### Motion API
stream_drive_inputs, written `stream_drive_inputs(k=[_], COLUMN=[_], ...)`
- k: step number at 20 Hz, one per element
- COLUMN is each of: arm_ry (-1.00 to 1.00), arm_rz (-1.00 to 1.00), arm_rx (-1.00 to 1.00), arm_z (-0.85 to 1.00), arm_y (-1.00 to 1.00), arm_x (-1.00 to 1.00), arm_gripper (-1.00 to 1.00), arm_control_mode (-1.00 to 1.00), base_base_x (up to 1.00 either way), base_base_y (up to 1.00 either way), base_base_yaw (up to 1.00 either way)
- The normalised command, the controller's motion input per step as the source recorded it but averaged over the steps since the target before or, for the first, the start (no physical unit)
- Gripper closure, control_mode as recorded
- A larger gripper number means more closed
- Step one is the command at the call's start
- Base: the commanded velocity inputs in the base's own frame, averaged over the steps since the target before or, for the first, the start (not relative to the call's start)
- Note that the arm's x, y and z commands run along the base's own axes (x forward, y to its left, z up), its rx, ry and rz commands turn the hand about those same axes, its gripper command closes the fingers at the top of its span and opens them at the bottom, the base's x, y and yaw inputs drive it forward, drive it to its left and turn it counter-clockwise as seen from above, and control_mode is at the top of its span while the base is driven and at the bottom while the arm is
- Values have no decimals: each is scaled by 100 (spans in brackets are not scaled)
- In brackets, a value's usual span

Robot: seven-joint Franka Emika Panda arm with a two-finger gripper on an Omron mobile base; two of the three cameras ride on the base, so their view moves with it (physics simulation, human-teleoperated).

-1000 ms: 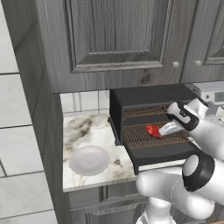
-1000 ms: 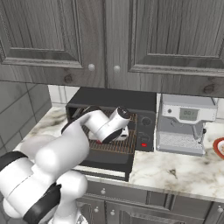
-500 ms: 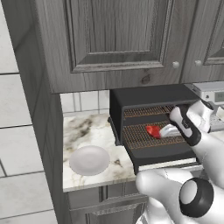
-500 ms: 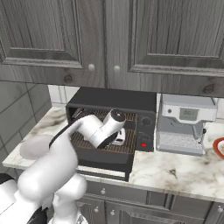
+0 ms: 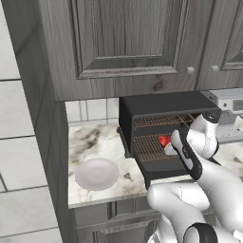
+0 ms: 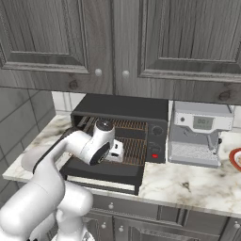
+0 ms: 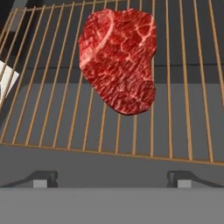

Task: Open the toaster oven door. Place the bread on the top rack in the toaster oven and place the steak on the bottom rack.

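From behind the arm, left and right, we face the toaster oven (image 5: 161,118) (image 6: 122,106). Our hand camera looks closely down on the bottom rack (image 7: 175,109), which both base views share.

This is a home kitchen, rendered rather than filmed. Dark grey wood-grain wall cabinets (image 6: 117,37) with raised panels and small round knobs hang above a marble-patterned counter (image 5: 95,142), and matching base cabinets (image 6: 160,221) run beneath it. White tile covers the wall (image 5: 90,110) behind the counter. A black toaster oven (image 6: 122,127) stands on the counter with its door (image 6: 101,169) folded down, coppery wire racks inside, and a raw steak (image 7: 119,59) lying on the lower rack (image 7: 175,109). At 3 o'clock from the oven stands a silver-white coffee machine (image 6: 200,134). A pale empty plate (image 5: 97,173) sits on the counter at 9 o'clock from the oven.
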Motion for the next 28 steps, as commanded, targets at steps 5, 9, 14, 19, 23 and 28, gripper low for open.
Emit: stream_drive_inputs(k=[5,9,14,19,23,28], arm_ry=[8,10,6,9,4,0], arm_rz=[0,-5,-4,-14,-20,-17], arm_rx=[-9,-4,-2,0,-1,-2], arm_z=[-9,-1,-10,-19,-28,-22], arm_y=[3,0,0,0,1,0], arm_x=[-17,-5,0,4,11,17], arm_gripper=[-100,-100,-100,-100,-100,-100], arm_control_mode=[-100,-100,-100,-100,-100,-100], base_base_x=[0,0,0,0,0,0], base_base_y=[0,0,0,0,0,0], base_base_yaw=[0,0,0,0,0,0])
